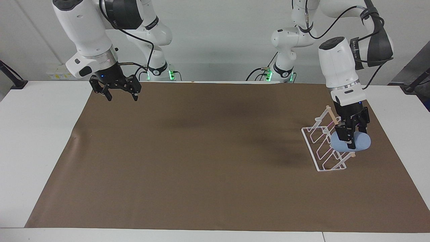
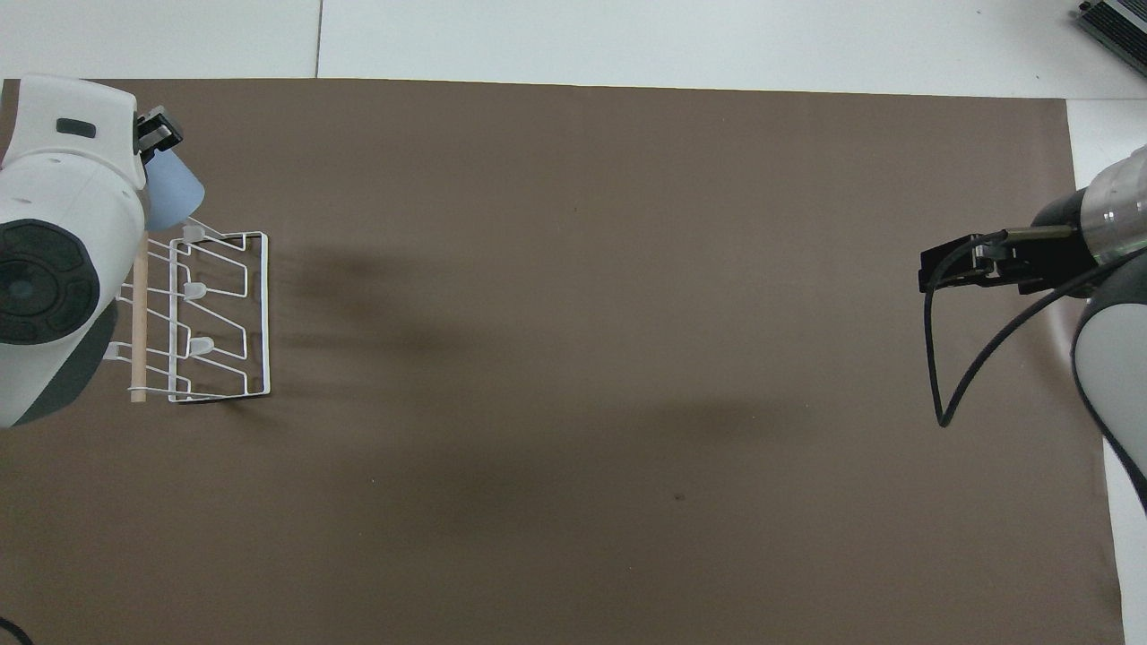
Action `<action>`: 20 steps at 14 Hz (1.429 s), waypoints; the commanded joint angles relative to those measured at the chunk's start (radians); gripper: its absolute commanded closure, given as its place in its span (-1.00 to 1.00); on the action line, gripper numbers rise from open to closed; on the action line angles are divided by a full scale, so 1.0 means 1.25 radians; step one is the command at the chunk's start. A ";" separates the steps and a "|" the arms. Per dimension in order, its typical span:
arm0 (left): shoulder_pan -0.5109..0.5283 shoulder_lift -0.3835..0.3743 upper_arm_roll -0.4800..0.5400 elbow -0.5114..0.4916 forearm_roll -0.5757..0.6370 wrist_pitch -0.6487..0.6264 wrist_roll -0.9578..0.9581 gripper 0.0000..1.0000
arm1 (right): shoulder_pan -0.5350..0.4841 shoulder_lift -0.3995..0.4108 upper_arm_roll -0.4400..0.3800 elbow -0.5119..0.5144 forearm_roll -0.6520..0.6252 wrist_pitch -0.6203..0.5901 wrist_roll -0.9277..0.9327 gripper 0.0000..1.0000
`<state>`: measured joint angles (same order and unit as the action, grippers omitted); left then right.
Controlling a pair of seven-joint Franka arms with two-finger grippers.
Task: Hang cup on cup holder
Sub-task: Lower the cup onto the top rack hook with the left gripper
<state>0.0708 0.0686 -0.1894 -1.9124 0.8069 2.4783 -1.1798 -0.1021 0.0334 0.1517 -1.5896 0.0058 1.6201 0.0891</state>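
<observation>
Left gripper (image 1: 349,136) fingers clamp the cup (image 1: 356,142) above the cup holder (image 1: 324,148); right gripper (image 1: 119,93) waits, fingers spread, holding nothing.

No legible text, labels or numbers.

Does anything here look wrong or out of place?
Nothing stands out. The left pincer holds the small light-blue plastic cup on its side at the white wire rack, which stands upright on the brown mat. The right pincer waits, open, over the mat's edge.
</observation>
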 commanded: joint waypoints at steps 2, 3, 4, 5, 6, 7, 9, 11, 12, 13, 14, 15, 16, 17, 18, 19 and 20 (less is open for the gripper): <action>0.029 0.000 -0.006 -0.030 0.038 0.048 -0.029 1.00 | -0.016 -0.014 0.009 -0.027 -0.007 -0.004 0.011 -1.00; 0.029 0.000 -0.006 -0.038 0.039 0.048 -0.034 1.00 | -0.020 -0.016 0.009 -0.027 -0.007 -0.007 0.012 -1.00; 0.029 -0.002 -0.006 -0.057 0.039 0.056 -0.043 1.00 | -0.020 -0.016 0.009 -0.027 -0.007 -0.006 0.013 -1.00; 0.029 -0.002 -0.006 -0.069 0.039 0.078 -0.055 1.00 | -0.020 -0.016 0.009 -0.027 -0.007 -0.006 0.013 -1.00; 0.027 -0.002 -0.006 -0.073 0.042 0.080 -0.073 1.00 | -0.020 -0.016 0.009 -0.027 -0.007 -0.006 0.016 -1.00; 0.026 -0.003 -0.006 -0.075 0.042 0.080 -0.078 1.00 | -0.024 -0.016 0.009 -0.025 -0.007 -0.008 0.015 -1.00; 0.026 -0.005 -0.006 -0.083 0.043 0.083 -0.078 1.00 | -0.030 -0.014 0.009 -0.025 -0.007 -0.008 0.012 -1.00; 0.029 -0.007 -0.006 -0.094 0.067 0.084 -0.078 1.00 | -0.030 -0.016 0.009 -0.025 -0.007 -0.008 0.012 -1.00; 0.029 -0.008 -0.006 -0.100 0.070 0.085 -0.078 1.00 | -0.030 -0.014 0.010 -0.025 -0.007 -0.008 0.012 -1.00; 0.030 -0.009 -0.006 -0.105 0.071 0.085 -0.078 1.00 | -0.030 -0.014 0.009 -0.025 -0.007 -0.008 0.012 -1.00; 0.030 -0.011 -0.006 -0.110 0.071 0.086 -0.078 1.00 | -0.030 -0.014 0.009 -0.025 -0.007 -0.008 0.012 -1.00; 0.030 -0.011 -0.006 -0.116 0.071 0.090 -0.078 1.00 | -0.030 -0.016 0.009 -0.025 -0.007 -0.008 0.012 -1.00; 0.030 -0.012 -0.006 -0.122 0.071 0.095 -0.078 1.00 | -0.030 -0.014 0.010 -0.025 -0.007 -0.008 0.012 -1.00; 0.033 -0.012 -0.006 -0.123 0.071 0.096 -0.078 0.86 | -0.030 -0.014 0.009 -0.025 -0.007 -0.008 0.012 -1.00; 0.038 -0.012 -0.006 -0.123 0.072 0.101 -0.076 -0.09 | -0.030 -0.014 0.010 -0.025 -0.007 -0.008 0.012 -1.00; 0.043 -0.011 -0.006 -0.124 0.072 0.110 -0.076 -0.99 | -0.030 -0.016 0.009 -0.025 -0.007 -0.008 0.012 -1.00; 0.043 -0.009 -0.007 -0.123 0.072 0.112 -0.076 -1.00 | -0.030 -0.014 0.010 -0.025 -0.007 -0.008 0.012 -1.00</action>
<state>0.1014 0.0781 -0.1917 -2.0373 0.8662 2.5805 -1.2550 -0.1251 0.0332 0.1508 -1.6024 0.0058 1.6189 0.0903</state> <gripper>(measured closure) 0.207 0.000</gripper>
